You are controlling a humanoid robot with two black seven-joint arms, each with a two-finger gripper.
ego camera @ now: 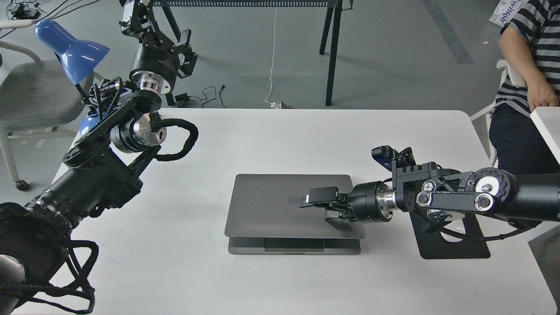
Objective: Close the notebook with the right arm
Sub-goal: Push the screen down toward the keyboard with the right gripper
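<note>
Head view: lying at centre frame on the white surface (280, 131), the notebook (288, 205), lid lowered nearly flat, a strip of base and trackpad showing at its lower edge. Reaching in from the right, the right arm (459, 199), its end effector (317, 199) resting over the lid's right part, fingers wide open, gripping nothing visible. Raised at upper left, the left end effector (186, 48), seemingly open and empty. Closing looking almost complete; only a final press down likely remaining.

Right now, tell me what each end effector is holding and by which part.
Nothing is held. The right end effector rests over the notebook lid without clamping it; the left end effector hangs free above the table.
</note>
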